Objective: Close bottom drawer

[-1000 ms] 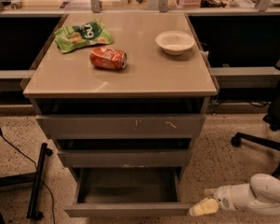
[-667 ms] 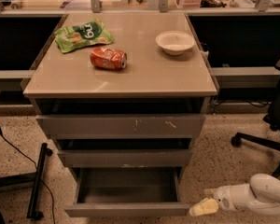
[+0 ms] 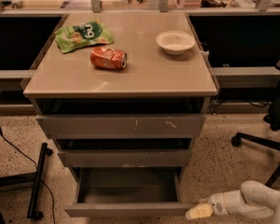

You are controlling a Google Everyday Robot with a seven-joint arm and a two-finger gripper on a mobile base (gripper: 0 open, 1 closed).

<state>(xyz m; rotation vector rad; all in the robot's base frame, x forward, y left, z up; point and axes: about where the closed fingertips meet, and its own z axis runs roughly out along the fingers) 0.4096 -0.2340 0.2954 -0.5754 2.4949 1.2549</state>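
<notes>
While open, bottom drawer [image 3: 126,209], claw [image 3: 199,212] at its corner; white-lettered green bag [image 3: 84,34].

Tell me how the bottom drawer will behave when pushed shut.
The bottom drawer looks rigid metal, so it should slide in, not flex. It appears empty, so probably light. The gripper sits at its front's right end; an off-centre push may skew it.

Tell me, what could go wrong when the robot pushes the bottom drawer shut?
The gripper sits low by the right corner of the open bottom drawer, not at the middle of its front. A push from there might twist the drawer so it sticks. The gripper could also slide past the corner and miss.
</notes>
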